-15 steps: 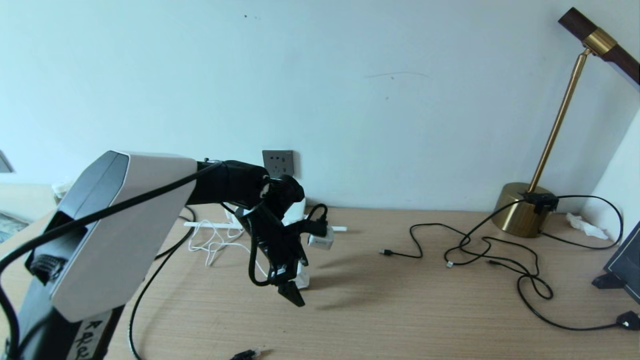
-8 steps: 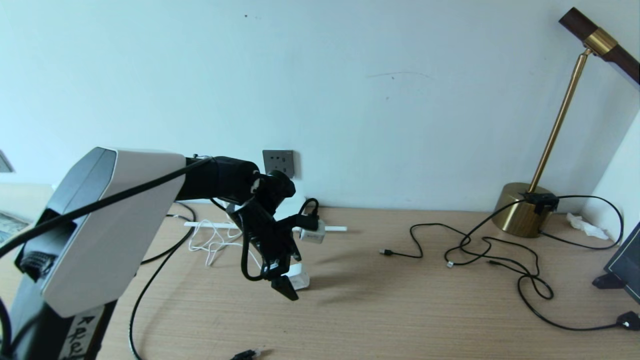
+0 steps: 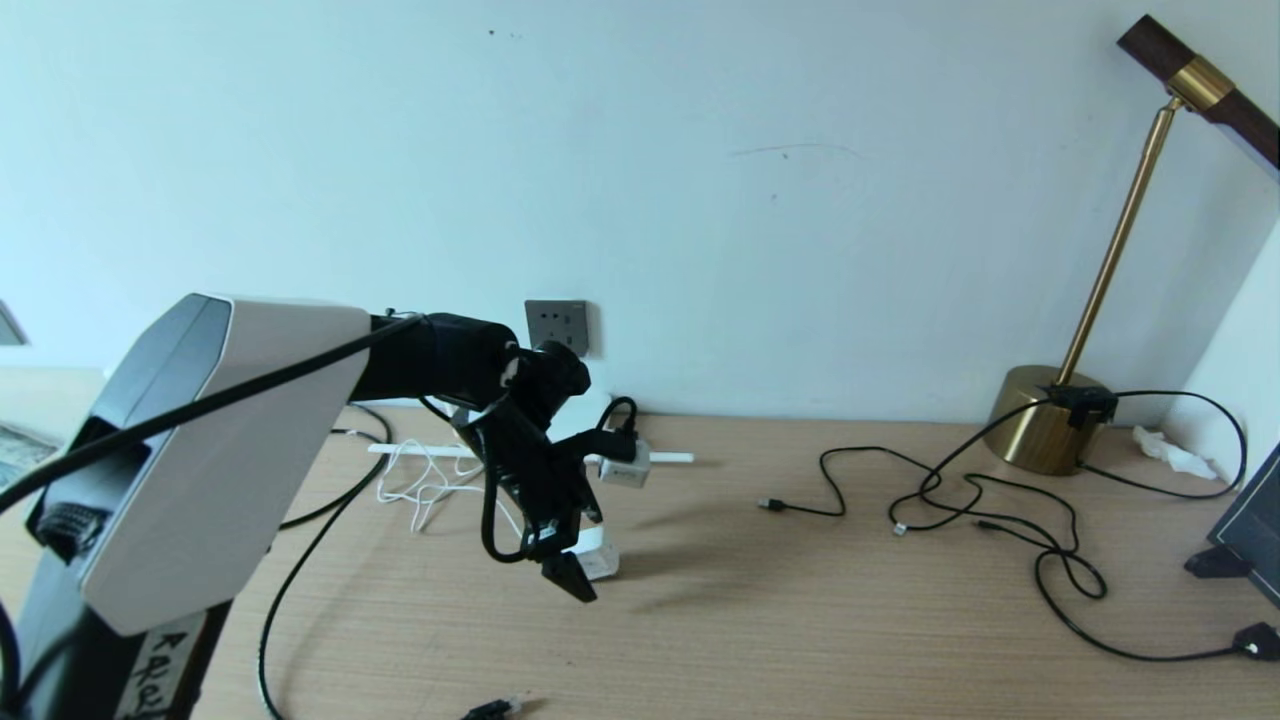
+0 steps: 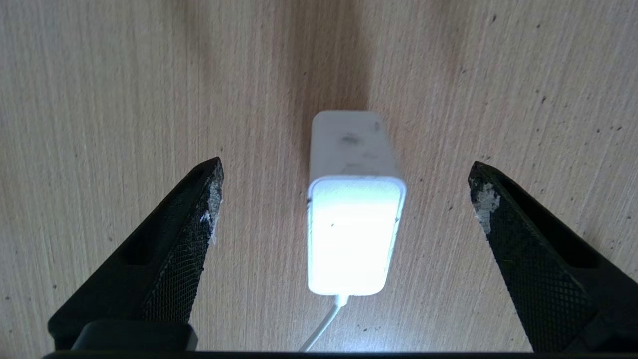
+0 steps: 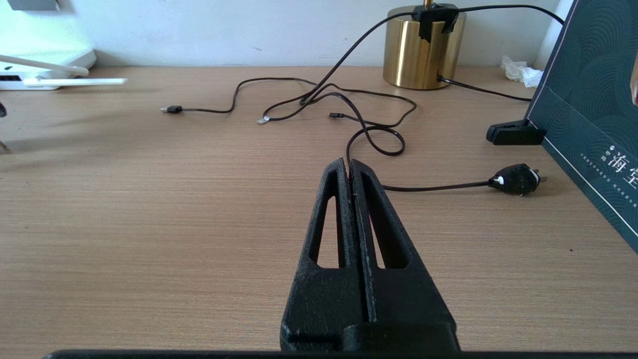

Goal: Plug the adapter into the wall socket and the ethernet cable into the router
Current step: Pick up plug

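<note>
The adapter [image 4: 354, 224], a small white block with a thin white cord [image 4: 324, 324], stands on the wooden desk. My left gripper [image 4: 346, 169] hangs open above it, one black finger [image 4: 174, 249] on each side and neither touching. In the head view the adapter [image 3: 598, 560] peeks out beside the left gripper [image 3: 578, 572]. The dark-grey wall socket [image 3: 557, 325] is on the wall behind the arm. The router [image 5: 45, 60] is mostly hidden by my arm in the head view; only an antenna [image 3: 670, 457] shows. The ethernet cable's plug [image 3: 492, 709] lies at the desk's front edge. My right gripper [image 5: 349, 164] is shut and empty over the desk.
A brass lamp [image 3: 1045, 430] stands at the back right, with thin black cables [image 3: 960, 500] looping over the desk and a black mains plug [image 3: 1258, 640] at far right. A dark box [image 5: 588, 124] leans at the right edge. Loose white cord [image 3: 430, 485] lies by the router.
My left arm shifted a little to the left over the adapter, then held still. The adapter has stayed on the desk.
</note>
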Robot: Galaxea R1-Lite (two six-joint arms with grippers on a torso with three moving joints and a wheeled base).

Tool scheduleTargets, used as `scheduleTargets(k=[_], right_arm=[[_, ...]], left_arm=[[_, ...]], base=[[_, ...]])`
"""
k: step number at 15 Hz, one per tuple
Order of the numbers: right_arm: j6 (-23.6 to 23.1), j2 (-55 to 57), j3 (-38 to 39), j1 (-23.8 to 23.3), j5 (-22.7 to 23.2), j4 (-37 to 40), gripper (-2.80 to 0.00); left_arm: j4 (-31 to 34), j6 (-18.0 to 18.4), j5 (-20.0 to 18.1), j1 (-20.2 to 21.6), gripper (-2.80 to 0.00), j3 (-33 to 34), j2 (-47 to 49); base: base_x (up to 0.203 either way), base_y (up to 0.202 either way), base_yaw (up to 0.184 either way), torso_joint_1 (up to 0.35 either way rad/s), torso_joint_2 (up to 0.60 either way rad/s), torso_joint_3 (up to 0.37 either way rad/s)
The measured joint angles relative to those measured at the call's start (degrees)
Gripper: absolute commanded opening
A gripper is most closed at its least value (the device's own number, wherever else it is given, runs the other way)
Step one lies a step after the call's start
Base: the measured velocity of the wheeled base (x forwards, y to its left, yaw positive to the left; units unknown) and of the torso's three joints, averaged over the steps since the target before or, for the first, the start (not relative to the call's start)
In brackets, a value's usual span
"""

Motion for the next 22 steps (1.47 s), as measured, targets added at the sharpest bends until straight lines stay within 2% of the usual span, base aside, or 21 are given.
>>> scheduleTargets(k=[20, 21, 22], right_arm=[[0.0, 0.0, 0.0, 0.0, 0.0, 0.0, -2.80], [0.0, 0.0, 0.0, 0.0, 0.0, 0.0, -2.80], [0.0, 0.0, 0.0, 0.0, 0.0, 0.0, -2.80]], left_arm=[[-0.5, 0.1, -0.4, -0.2, 0.00, 0.0, 0.6], [-0.5, 0.1, -0.4, -0.2, -2.80, 0.1, 0.6], [-0.5, 0.1, -0.6, -0.2, -2.80, 0.1, 0.6]], base=[[0.000, 0.000, 0.000, 0.000, 0.00, 0.000], [0.000, 0.000, 0.000, 0.000, 0.00, 0.000], [0.000, 0.000, 0.000, 0.000, 0.00, 0.000]])
